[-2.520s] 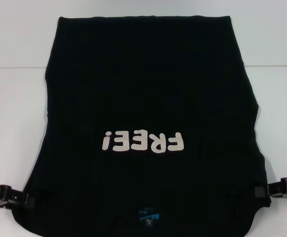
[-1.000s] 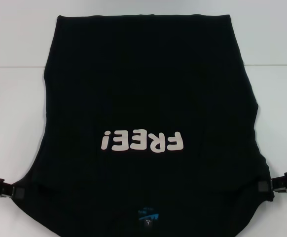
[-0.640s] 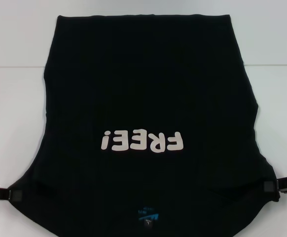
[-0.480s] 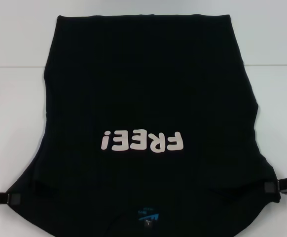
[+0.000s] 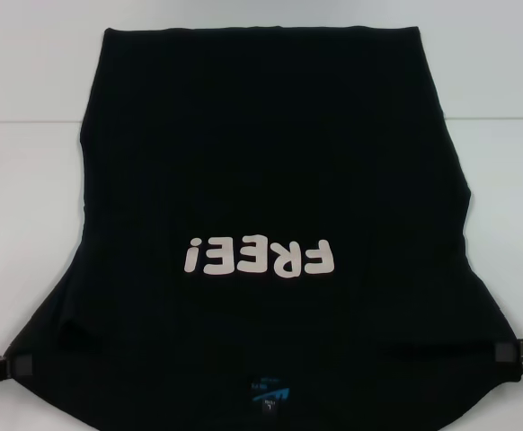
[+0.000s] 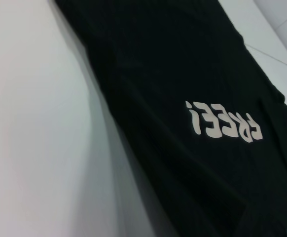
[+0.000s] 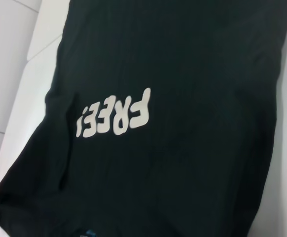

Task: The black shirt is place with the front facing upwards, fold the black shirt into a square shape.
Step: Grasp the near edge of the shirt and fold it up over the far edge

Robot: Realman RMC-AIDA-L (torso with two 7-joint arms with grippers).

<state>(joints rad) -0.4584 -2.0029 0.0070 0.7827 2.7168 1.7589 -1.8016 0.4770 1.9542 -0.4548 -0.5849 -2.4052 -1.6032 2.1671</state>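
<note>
The black shirt [image 5: 261,180] lies front up on the white worktop [image 5: 28,224], "FREE!" print [image 5: 260,258] upside down from the head cam and the blue neck label [image 5: 270,392] at the near edge, so collar end is nearest the robot and hem end is far. Far hem edge runs straight and flat. Side edges go roughly parallel from the hem, then flare outward toward the near corners, where the cloth is widest.

Left gripper [image 5: 14,366] sits at the near left corner of the shirt, low on the worktop; its fingers look closed on the cloth edge there, w/ a fold line running inward from the grip. Right gripper [image 5: 511,352] is at the near right corner, same height approx, fingers likewise pinched on the edge, a matching crease leading in.

Wrist cams show the shirt's print and side edges: left edge [image 6: 109,113] lifted a bit off the worktop w/ shadow under it; right edge [image 7: 276,98] against bare white surface.

Open room: bare worktop both sides of the shirt and beyond the hem.
</note>
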